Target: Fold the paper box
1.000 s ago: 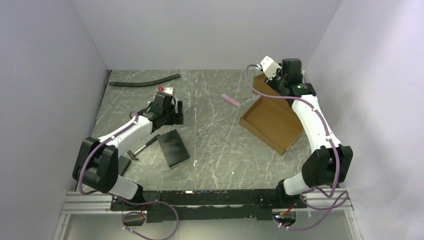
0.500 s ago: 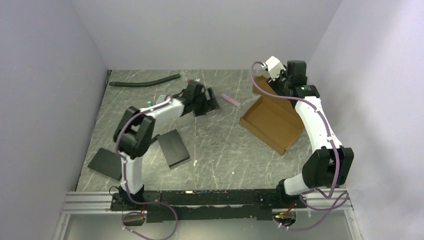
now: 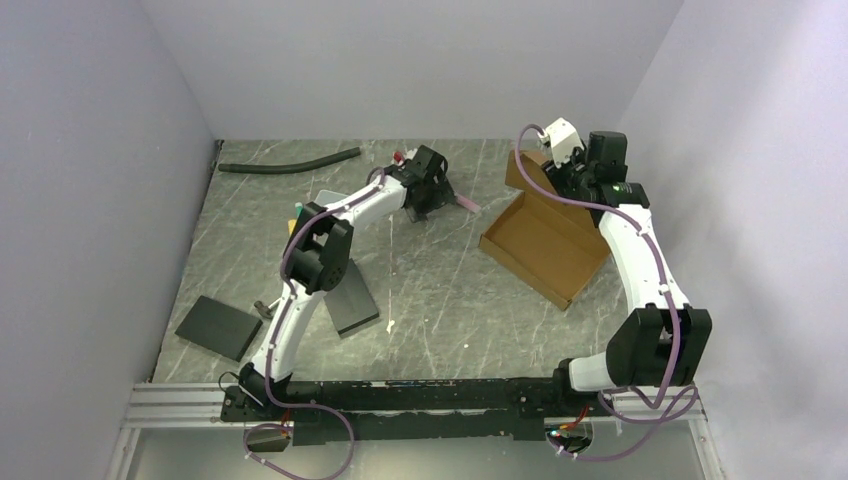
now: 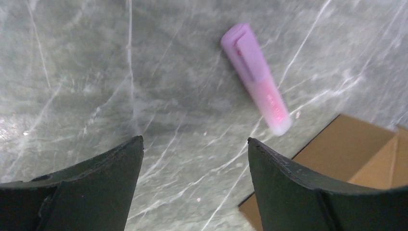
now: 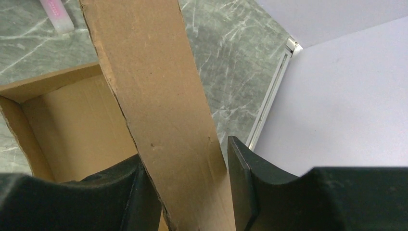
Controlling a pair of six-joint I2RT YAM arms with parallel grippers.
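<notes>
Toward the table's (image 3: 430, 290) far right corner sits the plain brown cardboard box (image 3: 545, 240); the right gripper (image 5: 185, 159) pinches its raised flap (image 5: 159, 96), mid-fold. The left gripper (image 4: 195, 144) gapes empty above a pink plastic highlighter (image 4: 255, 77). Next, likely tuck the flap inward.

The right end effector (image 5: 185, 161) clamps a raised flap of the paper box (image 5: 154, 72), a pink marker (image 5: 57, 12) lying beyond

Pink marker (image 4: 255, 79) smears with blur, paper box (image 4: 356, 159) runs off the frame's corner, black slab (image 3: 355, 305) half under the left arm (image 3: 283, 320)
</notes>
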